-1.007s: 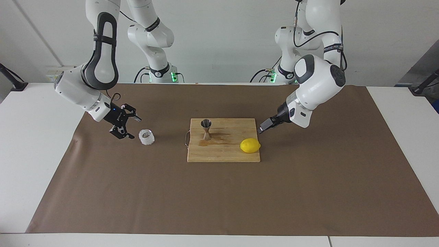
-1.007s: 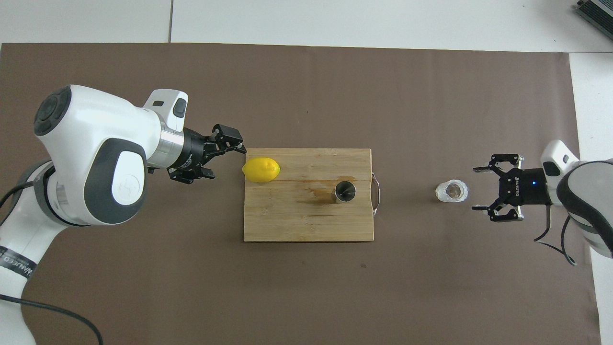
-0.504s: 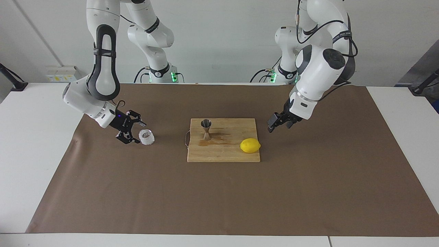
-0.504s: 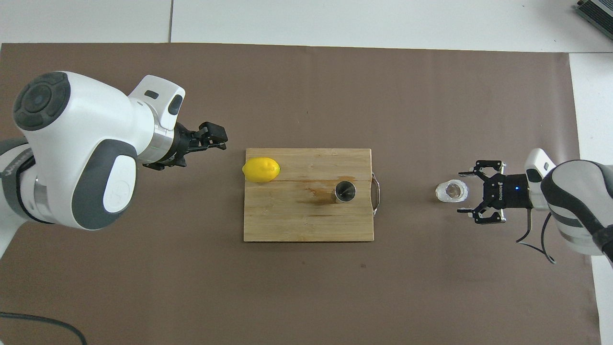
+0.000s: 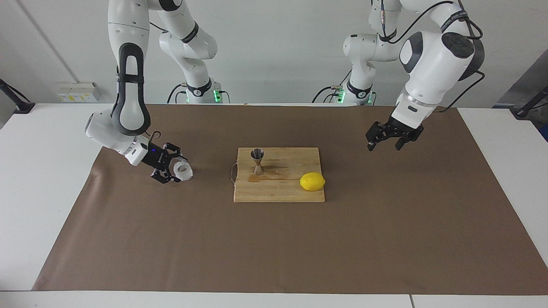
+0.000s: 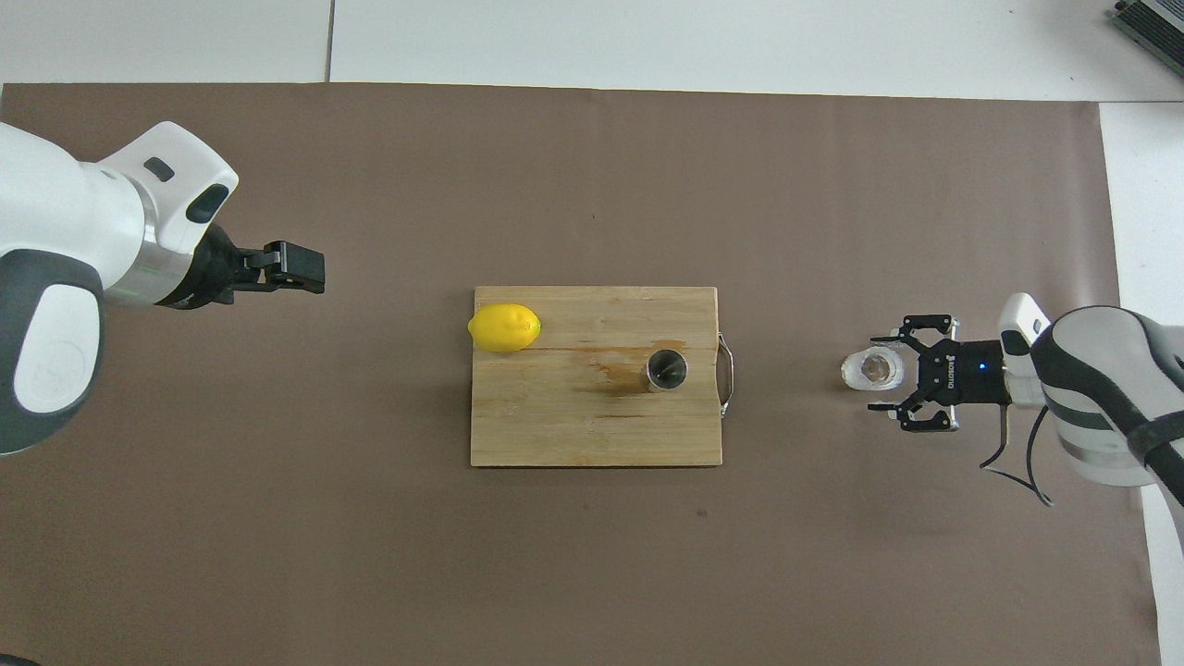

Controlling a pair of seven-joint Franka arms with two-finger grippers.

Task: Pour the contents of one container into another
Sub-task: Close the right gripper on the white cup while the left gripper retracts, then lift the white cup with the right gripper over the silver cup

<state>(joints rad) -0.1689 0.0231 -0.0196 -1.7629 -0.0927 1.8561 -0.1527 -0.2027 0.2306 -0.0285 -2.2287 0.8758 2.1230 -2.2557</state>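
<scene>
Pulled up and away from the cutting board since a second ago: left gripper, released, holding nothing, over the mat off the board's left-arm end. Shown as raised only in the facing view; overhead flattens it. Lemon on the board's corner at that end. Glass cup upright on the mat off the board's handle end, between the right gripper's parted fingers; contact cannot be told. Jigger upright on the board by the handle.
</scene>
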